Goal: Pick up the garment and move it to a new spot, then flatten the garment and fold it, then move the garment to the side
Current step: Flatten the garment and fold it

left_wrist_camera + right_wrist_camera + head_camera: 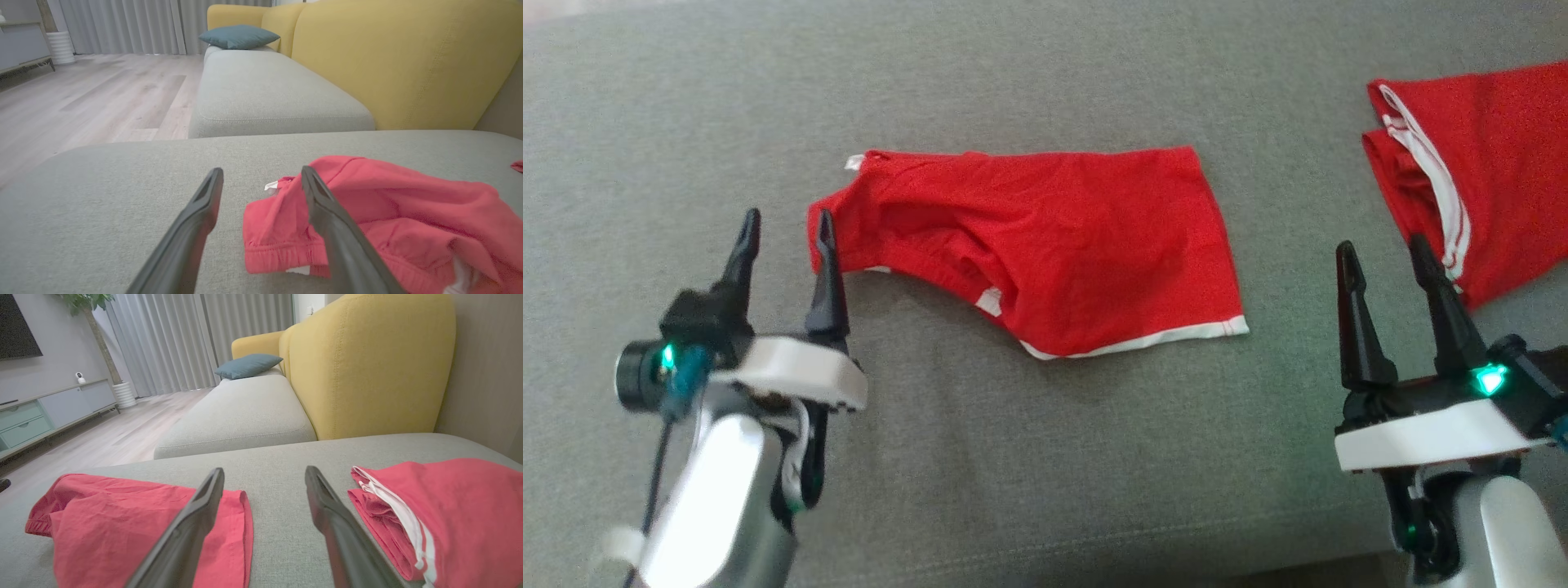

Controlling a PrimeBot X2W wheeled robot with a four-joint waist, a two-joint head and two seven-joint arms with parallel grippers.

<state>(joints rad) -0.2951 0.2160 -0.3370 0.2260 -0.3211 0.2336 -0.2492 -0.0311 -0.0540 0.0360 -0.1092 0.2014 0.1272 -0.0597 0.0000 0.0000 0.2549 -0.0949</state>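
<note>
garment: crumpled red cloth shorts with white hem [1045, 245], mid grey sofa cushion [1045, 457], long axis left-right | left hand [788, 216]: fingers apart, empty, at waistband end, possibly touching | right hand [1380, 242]: apart, empty, well off hem end | nearer: left

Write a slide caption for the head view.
Rumpled red fabric shorts with white hem lie on the grey woven sofa cushion, both arms' jaws open, a second red white-striped garment at right.

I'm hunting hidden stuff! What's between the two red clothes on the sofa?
Only bare grey cushion lies between the red shorts and the striped red garment in the head view; the open right gripper sits by that gap.
</note>
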